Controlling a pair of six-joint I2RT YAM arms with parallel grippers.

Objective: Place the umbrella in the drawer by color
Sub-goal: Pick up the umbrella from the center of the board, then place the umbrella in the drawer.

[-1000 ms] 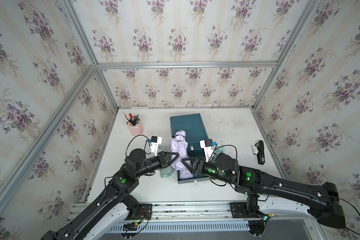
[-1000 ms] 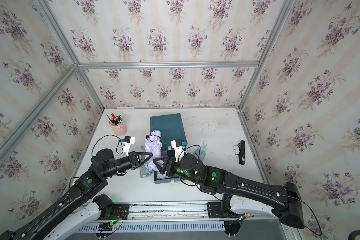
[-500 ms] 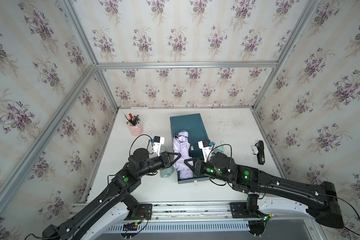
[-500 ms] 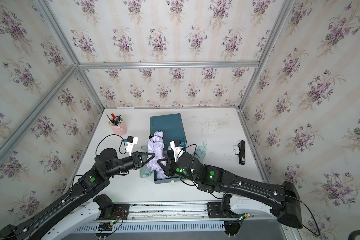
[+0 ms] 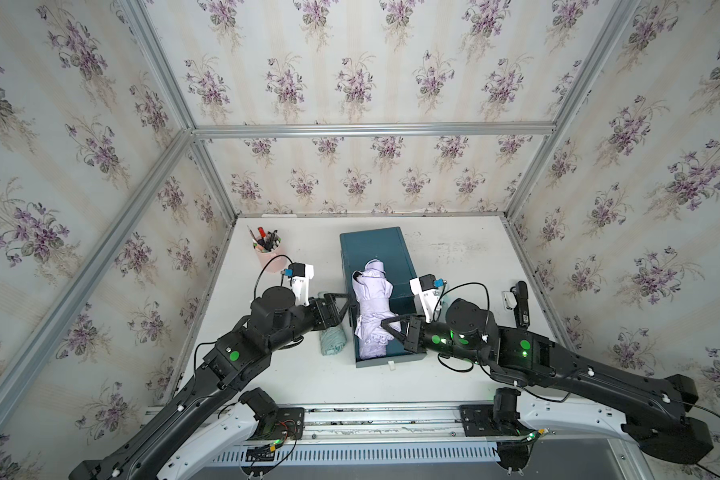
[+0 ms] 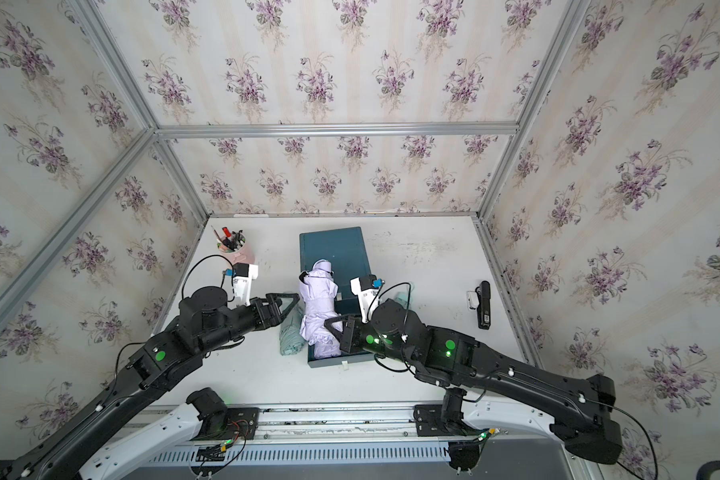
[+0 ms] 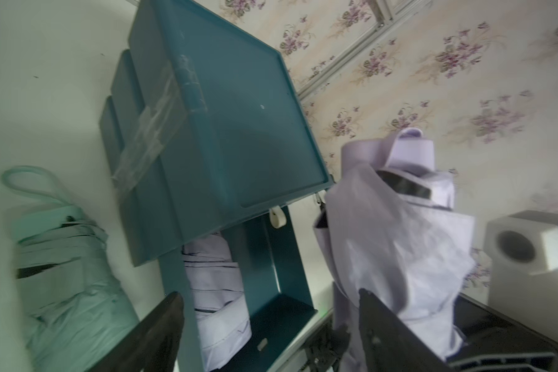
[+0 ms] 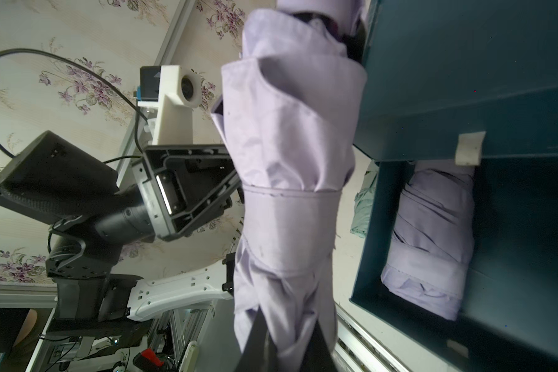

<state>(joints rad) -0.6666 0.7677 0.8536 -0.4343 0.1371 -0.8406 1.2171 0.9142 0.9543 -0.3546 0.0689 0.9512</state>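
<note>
A folded lavender umbrella [image 5: 373, 299] [image 6: 319, 299] hangs upright over the teal drawer cabinet's [image 5: 377, 247] [image 7: 232, 128] pulled-out bottom drawer [image 5: 391, 360]. My right gripper [image 5: 387, 326] [image 8: 287, 317] is shut on that umbrella's [image 8: 290, 145] lower end. My left gripper [image 5: 344, 305] [image 7: 269, 294] stands open just left of it, its fingers apart from the cloth. A second lavender umbrella [image 7: 216, 290] [image 8: 432, 241] lies inside the open drawer. A mint-green umbrella [image 5: 332, 338] [image 7: 68, 273] lies on the table left of the drawer.
A pink cup of pens [image 5: 268, 253] stands at the back left. A black device [image 5: 521, 303] lies near the right wall. The cabinet's upper drawers are closed, with a white pull tab [image 8: 469, 151] showing. Papered walls enclose the white table [image 5: 454, 257].
The right gripper has closed on the lavender umbrella's lower end. The left gripper has opened and let go of it, staying beside it.
</note>
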